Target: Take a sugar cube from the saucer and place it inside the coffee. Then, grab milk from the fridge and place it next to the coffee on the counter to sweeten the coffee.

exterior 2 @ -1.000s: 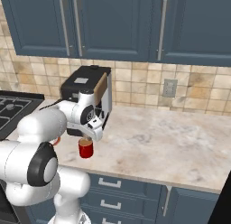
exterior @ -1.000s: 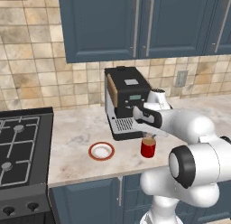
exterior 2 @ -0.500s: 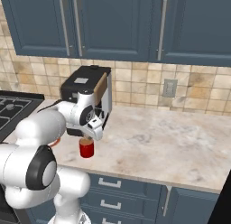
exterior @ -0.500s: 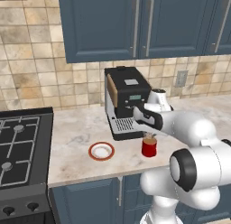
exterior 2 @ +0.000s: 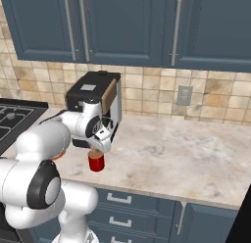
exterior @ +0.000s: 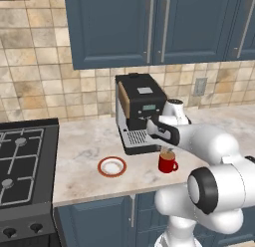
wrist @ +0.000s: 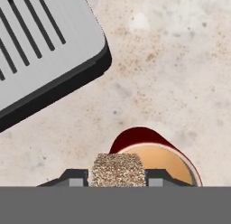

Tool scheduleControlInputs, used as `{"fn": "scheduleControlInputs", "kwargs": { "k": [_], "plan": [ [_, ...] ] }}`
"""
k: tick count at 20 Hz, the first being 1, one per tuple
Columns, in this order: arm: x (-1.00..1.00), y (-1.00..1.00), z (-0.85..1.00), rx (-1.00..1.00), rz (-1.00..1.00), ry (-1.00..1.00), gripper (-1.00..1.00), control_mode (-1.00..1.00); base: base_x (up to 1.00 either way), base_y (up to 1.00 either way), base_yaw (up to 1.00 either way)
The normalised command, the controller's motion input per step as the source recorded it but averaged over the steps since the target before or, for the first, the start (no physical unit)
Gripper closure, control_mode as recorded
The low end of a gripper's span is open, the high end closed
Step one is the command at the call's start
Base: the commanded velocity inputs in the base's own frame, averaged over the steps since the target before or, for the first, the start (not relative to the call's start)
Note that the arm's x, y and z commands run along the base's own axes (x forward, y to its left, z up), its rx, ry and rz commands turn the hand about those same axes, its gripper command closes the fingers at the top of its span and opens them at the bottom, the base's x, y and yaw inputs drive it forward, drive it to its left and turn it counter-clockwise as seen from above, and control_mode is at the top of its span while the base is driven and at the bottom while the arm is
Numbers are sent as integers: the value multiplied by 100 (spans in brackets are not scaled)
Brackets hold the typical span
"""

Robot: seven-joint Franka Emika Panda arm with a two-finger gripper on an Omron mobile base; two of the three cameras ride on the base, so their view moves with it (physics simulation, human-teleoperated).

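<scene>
The tan sugar cube [wrist: 118, 170] sits pinched between my dark fingertips [wrist: 74, 177], so my gripper [wrist: 118, 180] is shut on it. Directly below it stands the coffee [wrist: 159, 156], a red mug with brown liquid at its top, partly covered by the cube. From the base views my gripper [exterior: 167, 149] hangs just over the coffee [exterior: 168, 163] on the counter [exterior: 84, 141], in front of the coffee machine. The saucer [exterior: 111, 167] lies to the mug's left with its white middle bare. My gripper [exterior 2: 97, 151] hovers above the coffee [exterior 2: 96, 161]. The milk and the fridge are out of view.
The black-and-silver coffee machine [exterior: 139, 109] stands right behind the mug, and its slotted drip tray [wrist: 40, 47] lies close by. A black gas stove [exterior: 22, 161] takes the left end. Open counter [exterior 2: 171, 154] stretches to the right, under dark blue wall cabinets [exterior: 149, 27].
</scene>
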Motion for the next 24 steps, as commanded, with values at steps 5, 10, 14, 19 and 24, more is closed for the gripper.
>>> {"fn": "scheduleControlInputs", "kwargs": {
  "k": [5, 10, 14, 19, 24],
  "plan": [
    [0, -1, 0, 0, 0, -5, -100, -100, 0, 0, 0],
    [-21, -9, 11, 1, 0, -7, -100, -100, 0, 0, 0],
    [-61, -18, 40, 4, 0, -15, -100, -100, 0, 0, 0],
    [-64, -10, 55, 4, 0, -16, -100, -100, 0, 0, 0],
    [-59, 0, 67, 1, 0, -16, -100, -100, 0, 0, 0]
  ]
}}
